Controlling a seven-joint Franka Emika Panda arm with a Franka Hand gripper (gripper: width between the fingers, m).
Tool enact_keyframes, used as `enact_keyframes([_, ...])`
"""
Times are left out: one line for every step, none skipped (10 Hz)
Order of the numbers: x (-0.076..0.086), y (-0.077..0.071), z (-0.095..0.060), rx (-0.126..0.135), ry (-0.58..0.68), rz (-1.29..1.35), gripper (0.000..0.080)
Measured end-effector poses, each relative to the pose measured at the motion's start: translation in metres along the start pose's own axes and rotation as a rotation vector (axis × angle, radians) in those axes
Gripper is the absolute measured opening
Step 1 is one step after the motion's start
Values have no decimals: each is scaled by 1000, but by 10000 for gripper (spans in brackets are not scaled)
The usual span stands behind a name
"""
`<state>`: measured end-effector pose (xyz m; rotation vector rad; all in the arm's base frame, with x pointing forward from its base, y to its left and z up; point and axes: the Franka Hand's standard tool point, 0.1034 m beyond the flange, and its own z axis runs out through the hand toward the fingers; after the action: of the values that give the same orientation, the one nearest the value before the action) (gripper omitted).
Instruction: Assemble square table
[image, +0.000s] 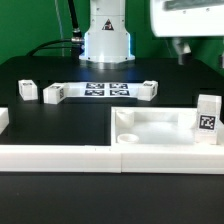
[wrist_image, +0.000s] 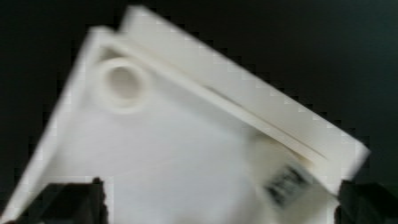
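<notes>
Square table top (wrist_image: 178, 130) lies below the gripper (wrist_image: 217, 205), which gapes wide, holding nothing.

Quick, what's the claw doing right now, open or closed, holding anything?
Claw: open, fingers spread wide, holding nothing; it hovers above the tabletop.

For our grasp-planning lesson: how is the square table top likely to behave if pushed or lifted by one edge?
The table top looks like hard plastic with a raised rim, so probably stiff. Lying flat and wide, it should slide rather than tip. Its hollow tray form suggests light weight for its size.
</notes>
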<state>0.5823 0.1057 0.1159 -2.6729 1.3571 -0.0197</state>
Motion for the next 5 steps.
enact_keyframes([-5,20,4,-7,-15,-84,649])
enact_keyframes([-9,32,7,-19,-30,-160,649])
enact_keyframes([-8,28,6,-16,-25,-180,649])
enact_keyframes([-7,28,6,-15,-24,-267,649])
enact_keyframes([-6,28,6,-14,-25,-326,649])
